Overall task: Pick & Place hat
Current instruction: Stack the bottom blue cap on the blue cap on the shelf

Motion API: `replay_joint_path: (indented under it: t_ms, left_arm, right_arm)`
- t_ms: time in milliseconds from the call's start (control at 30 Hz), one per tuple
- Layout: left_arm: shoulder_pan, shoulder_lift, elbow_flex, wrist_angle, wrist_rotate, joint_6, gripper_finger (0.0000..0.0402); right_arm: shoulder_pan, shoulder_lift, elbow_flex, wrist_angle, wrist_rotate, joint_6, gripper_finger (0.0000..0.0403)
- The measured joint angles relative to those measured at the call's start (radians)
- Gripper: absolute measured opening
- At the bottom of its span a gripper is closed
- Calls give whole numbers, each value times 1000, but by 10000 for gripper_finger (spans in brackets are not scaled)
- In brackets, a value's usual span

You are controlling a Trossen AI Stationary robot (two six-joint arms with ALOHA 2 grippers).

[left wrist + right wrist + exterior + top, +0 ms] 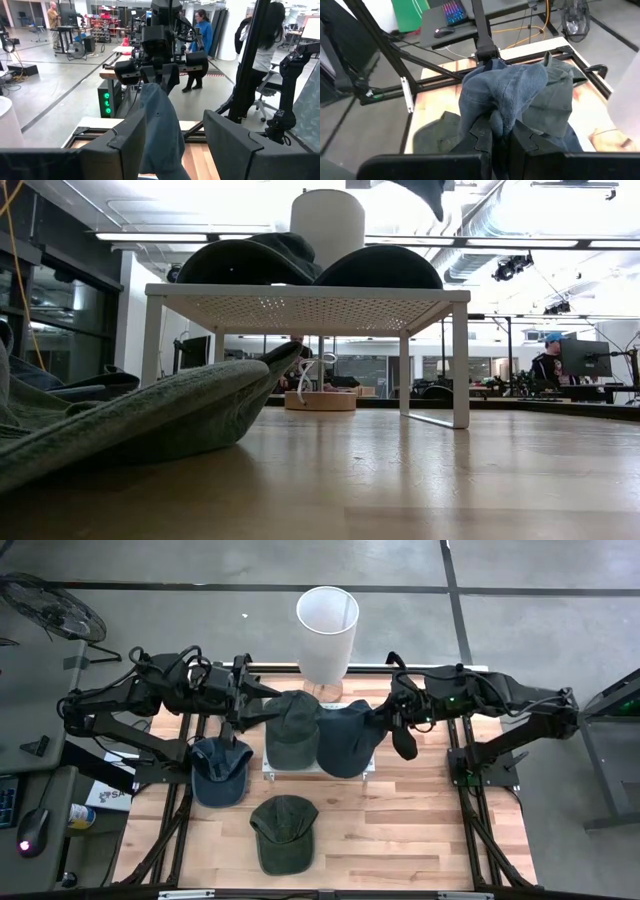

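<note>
I see a blue cap [512, 95] of soft ribbed corduroy cloth, a matt white perforated metal rack [300, 308], and a smooth, faintly glossy wood-plank tabletop [400, 830].

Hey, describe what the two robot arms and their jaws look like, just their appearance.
Both the left arm and the right arm are black, jointed, with loose black cables looped near the wrists. The left gripper has broad, flat, dark grey angular fingers. A small green light shows on the right arm.
</note>
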Motion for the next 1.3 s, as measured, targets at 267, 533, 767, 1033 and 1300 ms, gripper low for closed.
replay_joint_path:
  t_ms: [267, 533, 767, 1033, 1300]
  left_arm:
    - [0, 1, 0, -15, 2, 0, 195]
    - [0, 0, 0, -18, 13, 0, 195]
    - [0, 0, 0, -15, 56, -3, 195]
    - [0, 0, 0, -15, 82, -8, 195]
    - [0, 0, 0, -15, 82, -12, 195]
  right_arm:
    - [-35, 0, 0, -1, -73, 36, 14]
    - [-82, 0, 0, -4, -176, 45, 14]
    - [-140, 0, 0, -17, -271, 24, 14]
    - [-201, 4, 0, -60, -364, -25, 14]
    - [-249, 36, 0, -63, -407, -81, 14]
